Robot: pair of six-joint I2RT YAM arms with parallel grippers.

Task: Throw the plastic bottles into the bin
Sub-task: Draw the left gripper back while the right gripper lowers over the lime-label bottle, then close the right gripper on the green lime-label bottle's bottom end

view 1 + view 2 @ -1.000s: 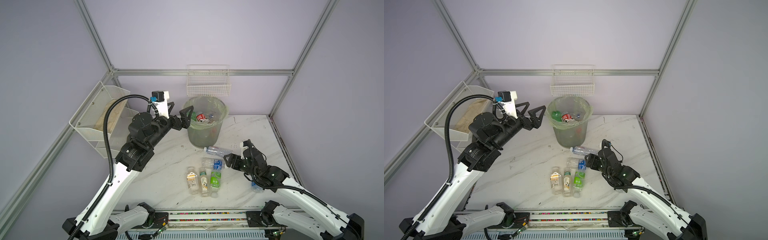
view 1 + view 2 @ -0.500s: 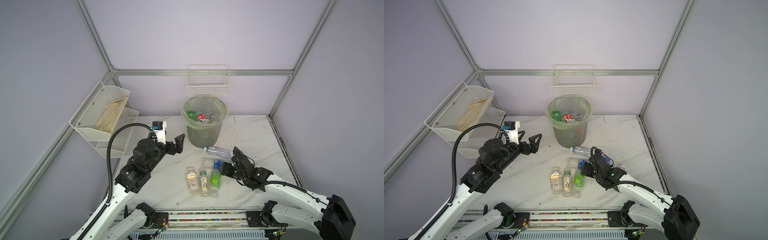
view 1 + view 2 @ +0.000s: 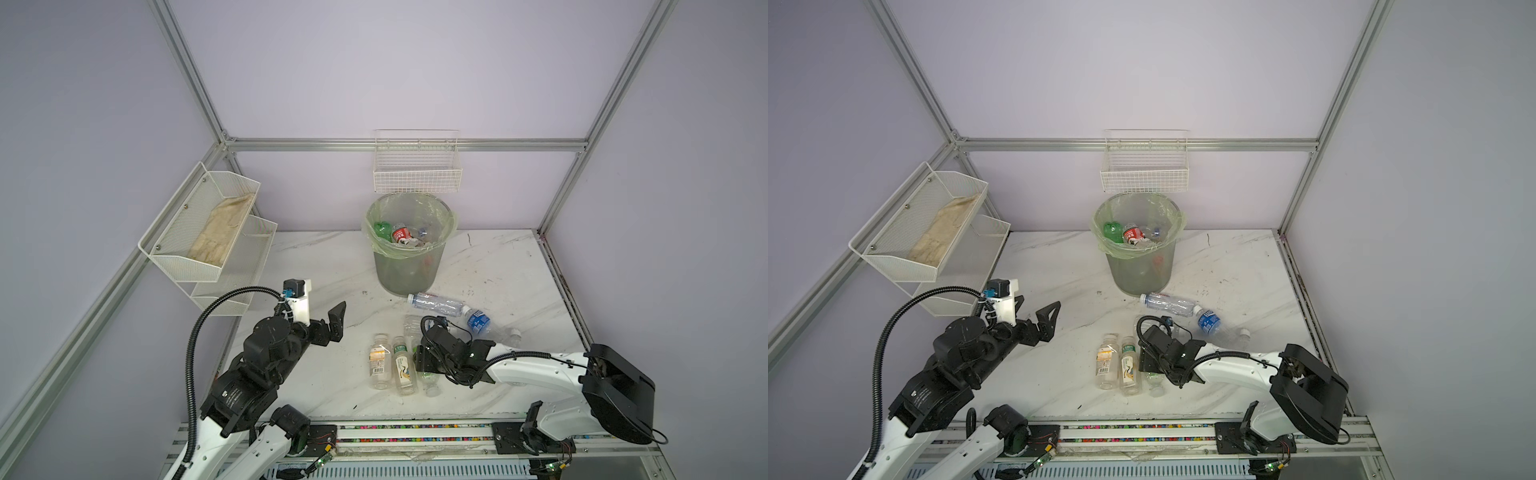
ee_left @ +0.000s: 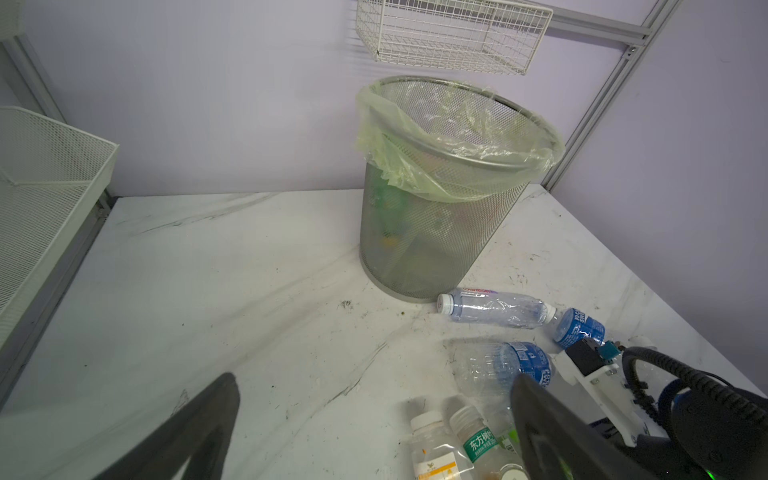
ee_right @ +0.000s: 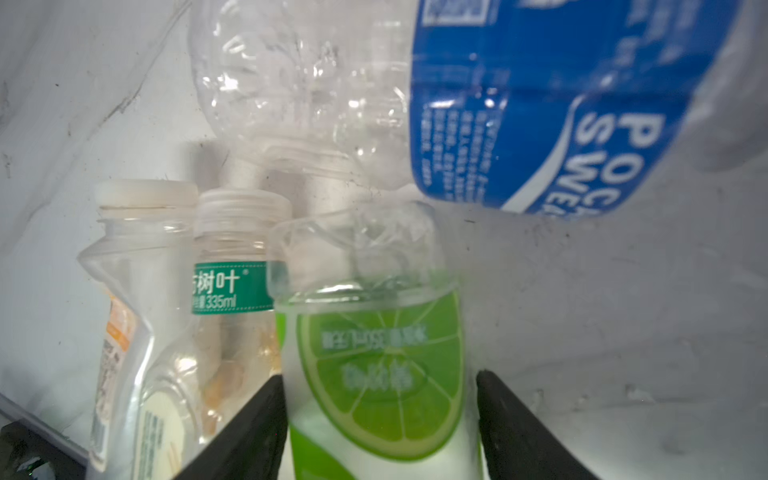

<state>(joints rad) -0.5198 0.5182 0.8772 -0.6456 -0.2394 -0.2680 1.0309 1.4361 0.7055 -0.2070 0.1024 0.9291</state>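
Seeing right gripper (image 5: 379, 378) low near bench (image 3: 316, 266) front edge, fingers (image 5: 249, 428) flanking lime-label bottle (image 5: 374, 332), right at its sides; can't tell if clamped. Got left gripper (image 4: 374, 384) spread wide, released, over bench near left edge. Have bin (image 3: 409, 266) at back edge, middle, bottles (image 3: 400, 233) inside; loose bottles (image 3: 436, 305) lying between bin and front edge.
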